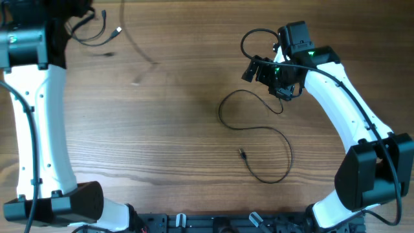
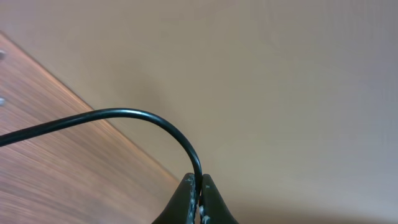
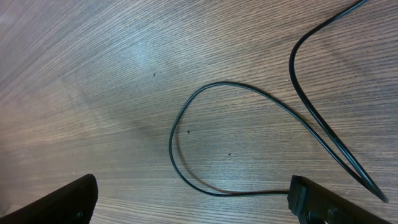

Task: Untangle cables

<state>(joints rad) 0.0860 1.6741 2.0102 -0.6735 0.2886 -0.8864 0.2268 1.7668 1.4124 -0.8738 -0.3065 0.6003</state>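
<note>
Wood-grain desk (image 1: 162, 129), matte brown surface with fine streaks. Left pincer (image 2: 199, 182) at the far-left corner, pinched tight on a thin glossy black cable (image 2: 124, 112) that arches away smoothly. Right pincer (image 3: 193, 190) spread wide, gripping nothing, above a second cable (image 1: 289, 149) lying in loose loops right of centre, its small plug (image 1: 240, 153) toward the near edge.

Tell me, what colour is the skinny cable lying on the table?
Black. The right wrist view shows the cable best, looping over the wooden table.
</note>
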